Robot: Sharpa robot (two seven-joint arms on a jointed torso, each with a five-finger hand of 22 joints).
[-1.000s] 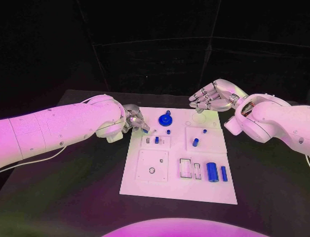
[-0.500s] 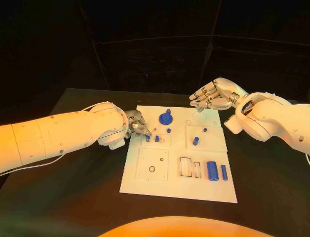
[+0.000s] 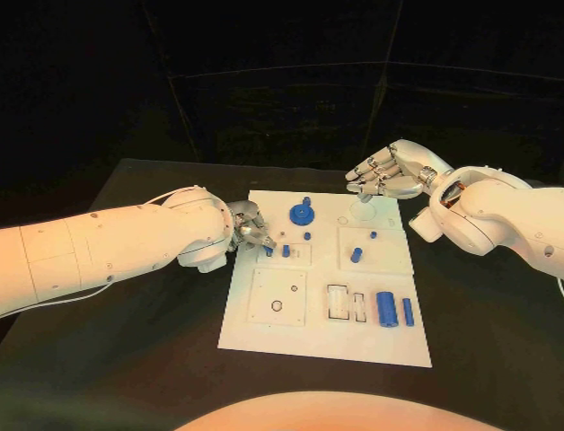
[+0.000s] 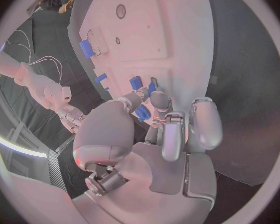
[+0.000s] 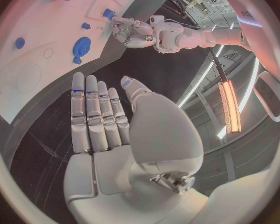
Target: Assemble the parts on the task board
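The white task board (image 3: pixel 321 341) lies mid-table, carrying a blue gear (image 3: pixel 302 215), small blue pegs (image 3: pixel 356 257) and a large blue cylinder (image 3: pixel 386 310). My left hand (image 3: pixel 247 229) hangs low over the board's far left part. In the left wrist view its thumb and fingers pinch a small blue part (image 4: pixel 142 113), which also appears in the head view (image 3: pixel 267 251). My right hand (image 3: pixel 388 171) hovers above the board's far right corner, fingers straight and holding nothing. The right wrist view takes in the right hand (image 5: pixel 109 129), the gear (image 5: pixel 82 45) and the left hand (image 5: pixel 130 32).
A thin blue pin (image 3: pixel 408 313) lies beside the large cylinder near the board's right edge. White slotted blocks (image 3: pixel 339 303) sit left of the cylinder. Black table (image 3: pixel 127 359) surrounds the board on all sides.
My left hand has moved a little nearer along the board's left side, carrying the small blue part level. The right hand has barely moved.
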